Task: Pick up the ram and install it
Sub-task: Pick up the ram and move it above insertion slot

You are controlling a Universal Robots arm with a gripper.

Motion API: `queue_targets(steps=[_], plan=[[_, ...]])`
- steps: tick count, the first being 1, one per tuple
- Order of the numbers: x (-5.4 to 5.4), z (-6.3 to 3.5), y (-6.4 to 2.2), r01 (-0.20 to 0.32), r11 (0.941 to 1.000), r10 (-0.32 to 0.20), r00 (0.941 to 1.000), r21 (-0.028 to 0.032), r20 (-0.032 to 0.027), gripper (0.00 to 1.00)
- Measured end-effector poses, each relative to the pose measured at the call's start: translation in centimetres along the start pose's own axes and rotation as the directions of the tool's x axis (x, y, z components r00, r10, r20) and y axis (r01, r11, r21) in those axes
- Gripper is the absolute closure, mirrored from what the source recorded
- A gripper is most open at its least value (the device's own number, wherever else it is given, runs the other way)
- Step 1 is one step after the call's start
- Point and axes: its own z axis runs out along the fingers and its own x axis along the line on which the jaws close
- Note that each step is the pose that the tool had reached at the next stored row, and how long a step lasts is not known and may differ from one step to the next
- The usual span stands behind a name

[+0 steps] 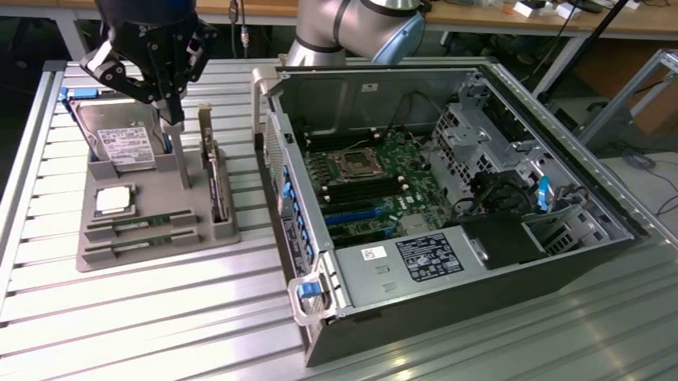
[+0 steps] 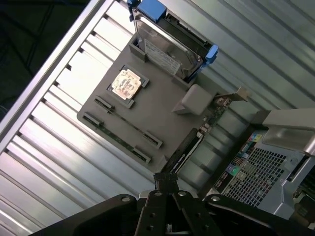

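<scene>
while the ram (image 1: pixel 143 221) lies half hidden in a tray (image 1: pixel 159 189) slot, the gripper (image 1: pixel 173 117) hangs above, pinched shut.

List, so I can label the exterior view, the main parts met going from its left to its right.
ram sticks → upright card → CPU socket → drive cage
</scene>
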Motion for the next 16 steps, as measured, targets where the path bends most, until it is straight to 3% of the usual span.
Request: queue_targets(steps=[16], plan=[[0.0,0.0,0.0,0.082,0.9966,-0.082,0.9966,-0.0022,-0.0036,0.9]])
